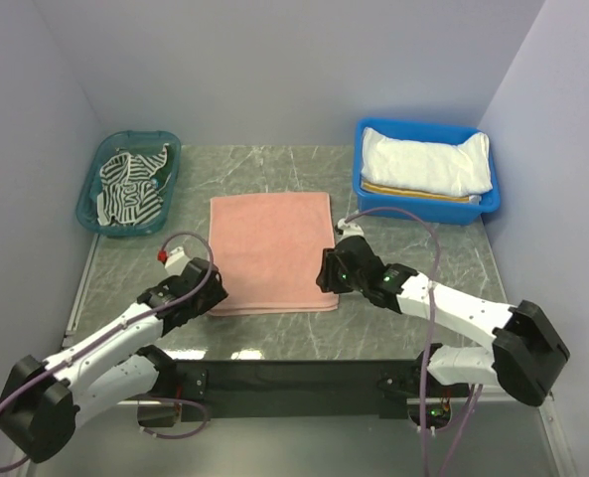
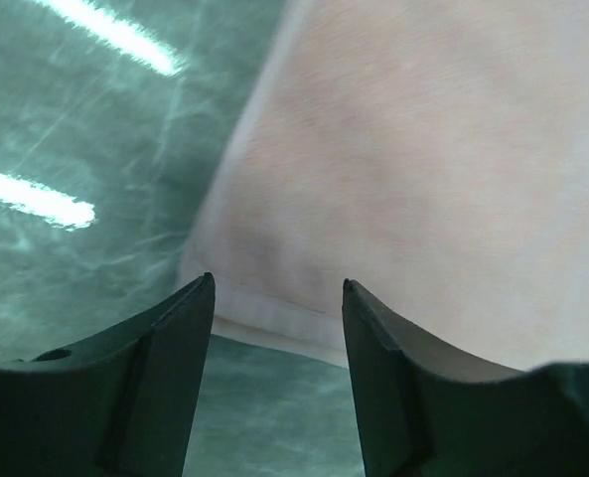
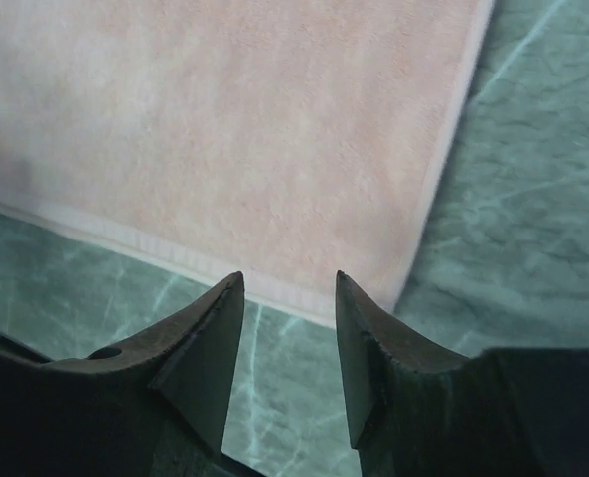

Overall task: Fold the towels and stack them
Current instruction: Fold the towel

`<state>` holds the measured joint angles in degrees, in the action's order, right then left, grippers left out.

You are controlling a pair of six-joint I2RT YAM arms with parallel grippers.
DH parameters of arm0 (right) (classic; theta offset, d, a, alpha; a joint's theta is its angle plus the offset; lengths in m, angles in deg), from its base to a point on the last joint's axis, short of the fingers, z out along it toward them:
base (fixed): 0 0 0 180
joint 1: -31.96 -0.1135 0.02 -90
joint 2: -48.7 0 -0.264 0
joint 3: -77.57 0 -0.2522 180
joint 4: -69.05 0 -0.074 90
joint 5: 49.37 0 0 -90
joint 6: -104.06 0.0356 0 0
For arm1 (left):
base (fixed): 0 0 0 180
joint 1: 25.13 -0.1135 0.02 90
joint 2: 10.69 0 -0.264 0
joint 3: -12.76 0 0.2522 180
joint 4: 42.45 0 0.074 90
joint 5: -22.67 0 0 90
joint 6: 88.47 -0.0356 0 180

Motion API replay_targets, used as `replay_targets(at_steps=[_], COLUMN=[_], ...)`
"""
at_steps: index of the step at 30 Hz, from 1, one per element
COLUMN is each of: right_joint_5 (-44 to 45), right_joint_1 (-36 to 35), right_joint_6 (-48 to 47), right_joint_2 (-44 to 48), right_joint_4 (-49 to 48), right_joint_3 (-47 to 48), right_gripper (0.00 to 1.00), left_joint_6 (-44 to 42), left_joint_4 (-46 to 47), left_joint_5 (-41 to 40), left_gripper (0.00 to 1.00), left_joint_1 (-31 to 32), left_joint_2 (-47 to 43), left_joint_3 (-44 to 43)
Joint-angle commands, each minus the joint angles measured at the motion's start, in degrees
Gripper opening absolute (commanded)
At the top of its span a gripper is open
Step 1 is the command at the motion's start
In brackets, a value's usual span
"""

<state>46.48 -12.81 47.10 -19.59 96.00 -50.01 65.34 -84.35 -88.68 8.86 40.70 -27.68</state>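
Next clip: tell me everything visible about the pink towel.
The pink towel is a salmon rectangle of soft, terry-like cloth with a paler hem band along its edges. It lies spread flat and nearly wrinkle-free in the middle of the table, long sides running away from the arms. The left gripper is open at its near left corner, the right gripper open at its near right corner; neither has clamped it. Nothing lies on it.

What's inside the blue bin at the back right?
In the blue bin a folded white towel lies on top; beneath it only the front edge of a yellow striped towel shows. Its rest and the bin's floor are covered.
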Motion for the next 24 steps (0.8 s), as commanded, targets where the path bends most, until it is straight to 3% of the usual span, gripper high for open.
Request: replay_targets(at_steps=[1,4,9,15,20,24], right_joint_5=[-1.63,-3.2,-5.48,-5.67,-5.32,-7.86], right_joint_1=[0.65,2.49,7.23,14.27,17.79,17.62], right_joint_6=[1.24,0.63,-0.6,-2.27,-2.98,-4.29], right_joint_2=[-3.42,-7.11,-15.89,-26.53,-29.45,-24.8], right_joint_4=[-7.12,-10.55,-13.1,-12.31,-10.38,-10.55], right_joint_3=[0.1,0.28,2.91,8.88,14.25,13.03], right_gripper=[0.45,0.33,0.33,0.33,0.33,0.35], left_joint_6=[2.28,2.02,1.14,-1.85,-0.62,1.84], left_joint_4=[1.5,4.4,5.11,7.66,7.67,5.38], left_joint_5=[-2.3,-3.43,-4.32,1.04,5.34,6.22], left_gripper=[0.59,0.51,0.47,0.48,0.51,0.57], left_joint_1=[0.28,0.19,-1.12,-5.61,-5.61,-5.61], left_joint_2=[2.91,7.92,15.47,19.79,18.75,9.9], left_joint_3=[2.06,2.42,-0.47,-2.94,-1.81,1.88])
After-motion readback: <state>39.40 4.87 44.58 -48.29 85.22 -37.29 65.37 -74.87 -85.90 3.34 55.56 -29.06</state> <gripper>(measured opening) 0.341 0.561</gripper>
